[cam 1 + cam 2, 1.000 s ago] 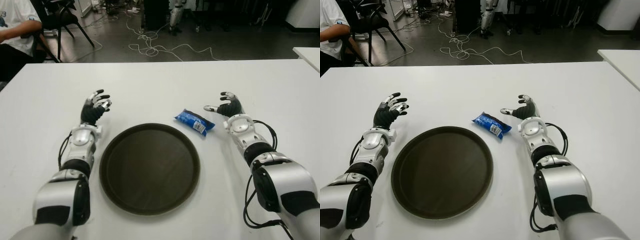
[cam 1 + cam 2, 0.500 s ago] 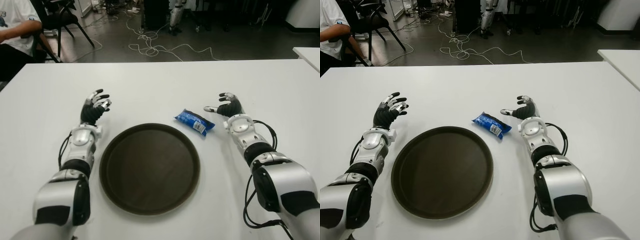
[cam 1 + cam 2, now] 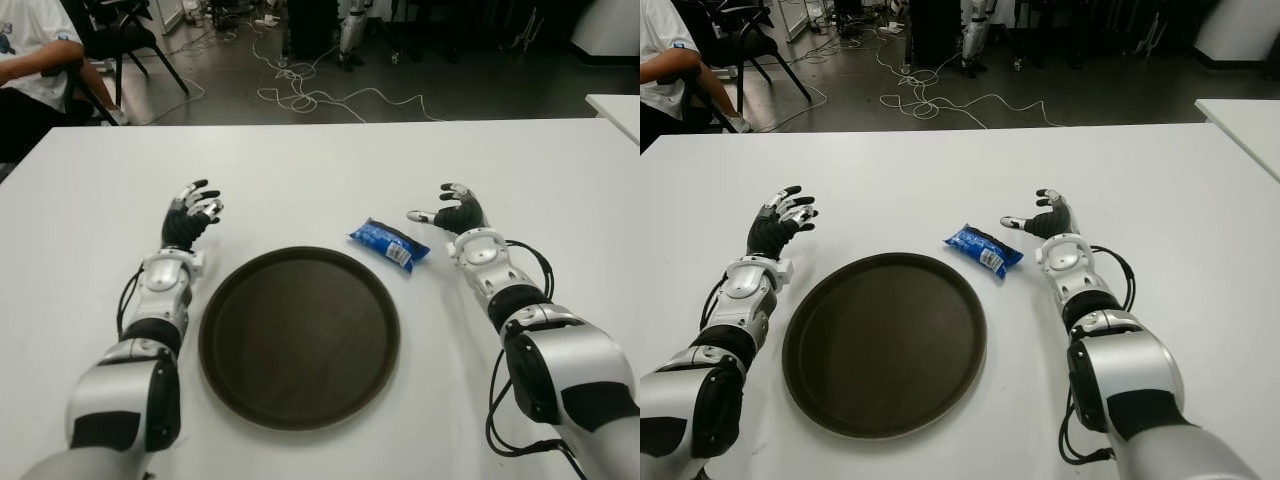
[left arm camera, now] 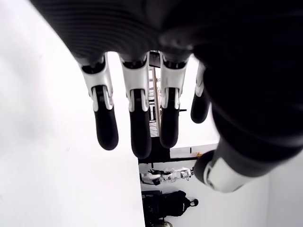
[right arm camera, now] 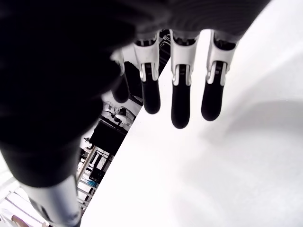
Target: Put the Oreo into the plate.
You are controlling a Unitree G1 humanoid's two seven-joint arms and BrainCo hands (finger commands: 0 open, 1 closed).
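A blue Oreo packet lies on the white table, just past the upper right rim of a round dark brown plate. My right hand is open a short way to the right of the packet, thumb pointing toward it, not touching it. Left of the plate, my left hand is open with fingers spread and holds nothing. Both wrist views show straight fingers with bare table and parts of the room beyond them.
A second white table shows at the right edge. Beyond the far table edge are cables on the floor, a chair and a seated person at the upper left.
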